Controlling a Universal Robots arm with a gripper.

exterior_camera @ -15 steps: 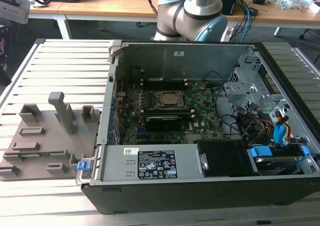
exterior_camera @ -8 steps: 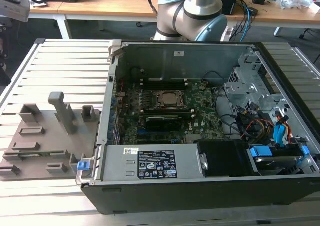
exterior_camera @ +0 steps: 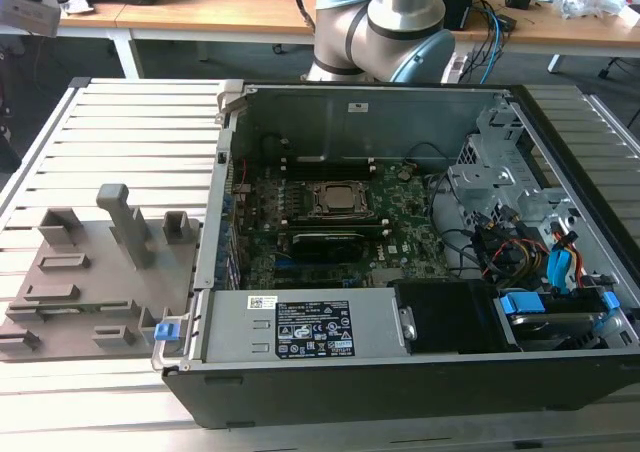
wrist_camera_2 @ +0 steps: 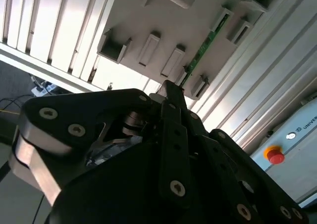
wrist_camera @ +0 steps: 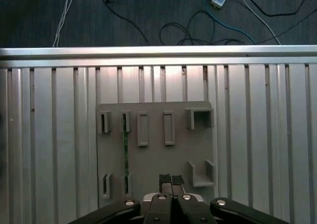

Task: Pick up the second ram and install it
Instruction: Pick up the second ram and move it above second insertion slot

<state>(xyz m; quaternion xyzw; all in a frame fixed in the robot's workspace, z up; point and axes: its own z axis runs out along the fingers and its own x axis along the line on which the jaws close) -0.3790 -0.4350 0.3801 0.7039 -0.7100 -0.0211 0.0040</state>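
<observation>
Apart from closed pincer (wrist_camera: 171, 180), second ram (wrist_camera: 125, 152) sits slotted.

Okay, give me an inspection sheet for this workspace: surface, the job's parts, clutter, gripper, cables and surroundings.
Surface: slatted metal table carrying a grey holder plate and an open computer case.
Job's things: second ram stands on edge in the holder plate's slots, not yet picked up; motherboard lies exposed inside the case.
Clutter: nothing seen.
Gripper: gripper shut and empty, over the plate, beside the ram and apart from it.
Cables: coloured bundle inside the case at the exterior view's right; loose leads on the floor.
Surroundings: wooden desk in the background; red button on a pale box.
</observation>
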